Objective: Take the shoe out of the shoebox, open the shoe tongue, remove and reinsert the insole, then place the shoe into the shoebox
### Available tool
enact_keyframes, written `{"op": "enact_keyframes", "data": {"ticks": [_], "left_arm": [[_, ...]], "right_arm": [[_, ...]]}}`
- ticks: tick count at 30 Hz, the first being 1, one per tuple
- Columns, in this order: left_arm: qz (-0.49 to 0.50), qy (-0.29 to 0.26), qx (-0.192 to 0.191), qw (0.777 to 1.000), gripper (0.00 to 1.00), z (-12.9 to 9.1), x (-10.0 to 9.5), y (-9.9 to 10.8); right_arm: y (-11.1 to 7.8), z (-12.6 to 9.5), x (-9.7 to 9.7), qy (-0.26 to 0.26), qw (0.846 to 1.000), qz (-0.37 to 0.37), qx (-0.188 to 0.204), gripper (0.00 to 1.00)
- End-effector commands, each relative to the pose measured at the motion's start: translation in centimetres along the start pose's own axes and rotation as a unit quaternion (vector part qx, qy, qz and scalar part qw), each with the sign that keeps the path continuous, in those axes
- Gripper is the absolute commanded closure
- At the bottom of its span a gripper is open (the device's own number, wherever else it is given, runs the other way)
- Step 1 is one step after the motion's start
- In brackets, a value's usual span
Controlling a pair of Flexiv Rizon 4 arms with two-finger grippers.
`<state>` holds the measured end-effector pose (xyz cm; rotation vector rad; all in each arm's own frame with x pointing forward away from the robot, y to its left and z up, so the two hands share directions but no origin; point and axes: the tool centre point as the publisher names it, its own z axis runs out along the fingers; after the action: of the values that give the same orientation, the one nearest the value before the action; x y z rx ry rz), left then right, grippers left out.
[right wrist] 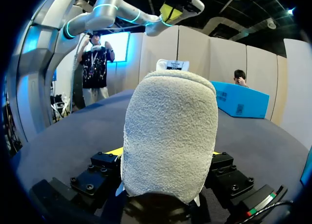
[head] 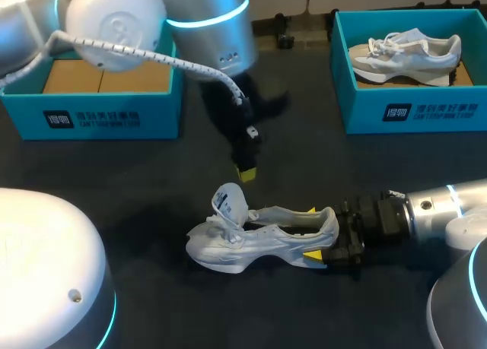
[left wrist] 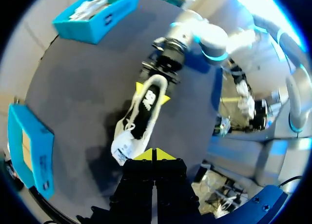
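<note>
Two line the far edge: left shoebox (head: 91, 117), right shoebox (head: 415, 109) holding boxed shoe (head: 403, 54). On open worktop (head: 114, 182), right gripper (head: 312, 232) pinches loose shoe (head: 259, 239); left gripper (head: 247, 172) pressed together.

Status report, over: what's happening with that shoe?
Right tool shut on shoe heel. Left tool shut, empty, above shoe. Shoe on table, nothing blocking.

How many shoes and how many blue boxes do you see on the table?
Teal cardboard shoeboxes: 2, the left shoebox and the right shoebox
Sneakers: 2, a white fabric sneaker outside the boxes and a grey-and-white laced sneaker inside the right shoebox
Total: 4
</note>
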<state>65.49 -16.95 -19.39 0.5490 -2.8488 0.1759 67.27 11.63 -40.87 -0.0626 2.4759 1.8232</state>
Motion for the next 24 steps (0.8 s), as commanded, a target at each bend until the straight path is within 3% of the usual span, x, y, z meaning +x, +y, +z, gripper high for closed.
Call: {"op": "enact_keyframes", "data": {"ticks": [1, 10, 15, 24], "left_arm": [[0.0, 0.002, -0.035, 0.999, 1.0, -0.1, -0.3, -0.5], [0.0, 0.002, -0.035, 0.999, 1.0, -0.1, -0.3, -0.5], [0.025, -0.011, -0.027, 0.999, 1.0, 1.8, -1.6, -1.3], [0.084, 0.001, -0.028, 0.996, 1.0, 5.9, -1.6, -2.7]], "right_arm": [[0.0, 0.1, 0.2, 0.001, 1.0, 0.0, 0.003, 1.0], [0.0, 0.1, 0.2, 0.001, 1.0, 0.0, 0.003, 1.0], [0.0, 0.1, 0.2, 0.001, 1.0, 0.0, 0.003, 1.0], [0.0, 0.1, 0.2, 0.001, 1.0, 0.0, 0.003, 1.0]]}}
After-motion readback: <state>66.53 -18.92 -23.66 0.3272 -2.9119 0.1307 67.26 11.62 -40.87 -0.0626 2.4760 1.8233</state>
